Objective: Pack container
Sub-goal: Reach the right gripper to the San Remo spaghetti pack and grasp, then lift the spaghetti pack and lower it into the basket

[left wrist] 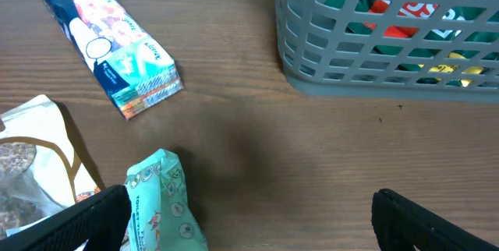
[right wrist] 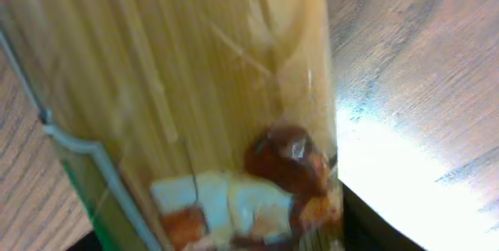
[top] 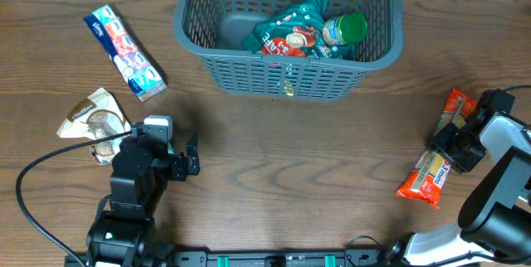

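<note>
The table (top: 274, 176) is dark brown wood with a strong grain, and only a thin white strip shows beyond it. The basket (top: 286, 76) stands at the far edge, middle, holding teal and red packets and a green-lidded jar (top: 350, 26). The tissue pack (top: 124, 51) to its left seems to read Kleenex; other print is too blurred to read. The left gripper (left wrist: 249, 204) is spread wide, with a teal packet (left wrist: 160, 204) by one finger. The right gripper (top: 455, 144) sits over an orange packet (top: 427, 176); I cannot tell its grip.
</note>
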`<state>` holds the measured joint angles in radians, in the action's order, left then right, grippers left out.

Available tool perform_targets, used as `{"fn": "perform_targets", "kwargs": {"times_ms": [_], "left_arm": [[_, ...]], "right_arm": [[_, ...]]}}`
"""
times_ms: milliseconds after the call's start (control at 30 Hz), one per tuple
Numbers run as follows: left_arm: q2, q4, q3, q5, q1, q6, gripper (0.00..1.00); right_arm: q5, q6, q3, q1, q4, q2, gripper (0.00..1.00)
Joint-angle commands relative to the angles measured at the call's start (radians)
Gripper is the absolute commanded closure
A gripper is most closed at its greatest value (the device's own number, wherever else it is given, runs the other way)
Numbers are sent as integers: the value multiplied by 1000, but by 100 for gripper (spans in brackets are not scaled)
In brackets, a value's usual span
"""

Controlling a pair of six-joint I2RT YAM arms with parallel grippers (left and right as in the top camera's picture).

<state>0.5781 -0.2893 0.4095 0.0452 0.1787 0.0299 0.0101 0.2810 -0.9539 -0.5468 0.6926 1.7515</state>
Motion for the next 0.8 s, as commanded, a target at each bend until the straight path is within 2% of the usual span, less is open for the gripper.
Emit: {"fn": "perform_targets", "kwargs": {"times_ms": [0,67,133,233,467,767], "left_arm": [[1,-2,21,0,0,13,1],[1,-2,21,0,0,13,1],[1,-2,21,0,0,13,1],[1,-2,21,0,0,13,1],[1,-2,21,-1,0,13,1],[1,-2,21,-1,0,13,1]], "right_arm": [[-34,6,28,-1,-3,57,74],[-40,6,26,3,-2,57,85],[-53,6,19,9,3,55,88],[-79,5,-16,23,36,39,99],[-79,-43,-227,93,187,-47,99],[-78,-92,-766,250,457,-123,99]]}}
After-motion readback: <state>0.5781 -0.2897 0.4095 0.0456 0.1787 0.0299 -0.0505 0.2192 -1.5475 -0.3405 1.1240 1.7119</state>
